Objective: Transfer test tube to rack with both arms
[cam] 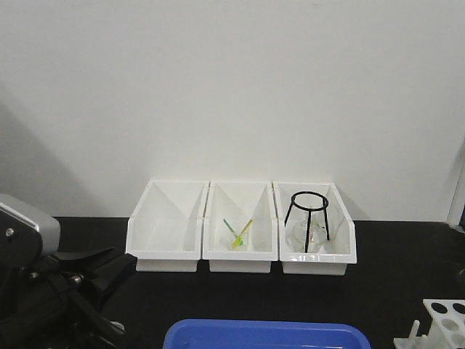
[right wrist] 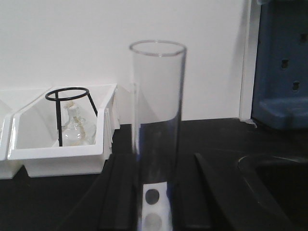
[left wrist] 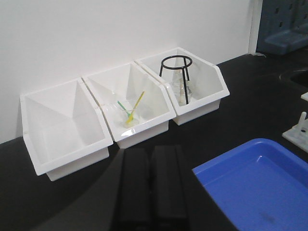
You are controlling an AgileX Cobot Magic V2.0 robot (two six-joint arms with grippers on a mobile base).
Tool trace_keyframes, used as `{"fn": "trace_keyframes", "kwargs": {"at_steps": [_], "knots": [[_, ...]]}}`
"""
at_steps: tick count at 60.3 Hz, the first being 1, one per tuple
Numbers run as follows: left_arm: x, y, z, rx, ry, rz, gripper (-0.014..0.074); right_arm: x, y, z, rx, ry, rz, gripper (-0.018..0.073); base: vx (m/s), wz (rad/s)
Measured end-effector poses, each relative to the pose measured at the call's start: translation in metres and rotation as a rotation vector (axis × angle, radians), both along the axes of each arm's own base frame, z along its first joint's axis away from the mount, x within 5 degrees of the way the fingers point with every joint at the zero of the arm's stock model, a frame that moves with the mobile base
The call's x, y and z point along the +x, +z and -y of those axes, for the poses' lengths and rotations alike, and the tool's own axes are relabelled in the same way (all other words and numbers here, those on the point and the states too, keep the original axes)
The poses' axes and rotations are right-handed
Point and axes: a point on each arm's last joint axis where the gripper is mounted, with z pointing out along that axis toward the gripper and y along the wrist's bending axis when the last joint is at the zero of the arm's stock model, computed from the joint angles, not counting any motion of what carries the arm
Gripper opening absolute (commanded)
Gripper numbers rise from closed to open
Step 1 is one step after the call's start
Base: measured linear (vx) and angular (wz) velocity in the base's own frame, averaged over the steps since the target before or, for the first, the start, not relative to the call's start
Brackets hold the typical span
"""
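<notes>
Main hazard: missing the hole. Gripping the test tube (right wrist: 156,120) upright in the right end effector (right wrist: 155,207), closed on the lower part of the glass, open mouth up, right above the white rack (cam: 436,323), with two of its holes visible low in the right wrist view. Impossible to tell from here whether centred on a hole or over the plate between. If off-centre, likely to land on the plate, tilt in the grip, or shove the light rack along the black surface (cam: 392,283).

Also a slip hazard: gripped low on smooth glass, tall and top-heavy above the fingers. Possibly a cracking hazard with too hard a squeeze; no way to judge force here.

Left end effector (left wrist: 150,156) narrow, fingers pressed together, holding nothing, hovering in front of the bins, well apart from the rack. Of no help in steadying the rack from there.

Around: three white bins (cam: 166,254) along the wall; in the middle one a small beaker (cam: 238,240) with yellow and green sticks; in the right one a black tripod stand (cam: 306,233) over a glass flask (cam: 315,236). Blue tray (cam: 265,336) at the near edge. None of these between tube and rack. Upright pegs at the rack's edge liable to catch the round bottom on a sideways approach.
</notes>
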Motion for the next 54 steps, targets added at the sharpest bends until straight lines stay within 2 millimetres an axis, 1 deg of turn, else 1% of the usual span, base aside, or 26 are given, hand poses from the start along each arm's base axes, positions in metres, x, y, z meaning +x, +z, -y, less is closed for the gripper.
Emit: {"fn": "trace_keyframes", "kwargs": {"at_steps": [22,34,42,54], "knots": [[0.000,0.000,0.000,-0.016,0.004,-0.008,0.0102,0.005,-0.023,0.001,0.004,0.002,-0.106,-0.0011,0.00,0.00],[0.000,0.000,0.000,-0.017,0.004,-0.008,0.0102,0.007,-0.033,0.002,0.010,0.003,-0.150,0.0013,0.00,0.00],[0.000,0.000,0.000,-0.017,0.004,-0.008,0.0102,0.008,-0.037,0.002,0.014,0.004,-0.167,0.0075,0.00,0.00],[0.000,0.000,0.000,-0.017,0.004,-0.008,0.0102,0.009,-0.040,0.002,0.017,0.004,-0.180,0.0236,0.00,0.00]]}}
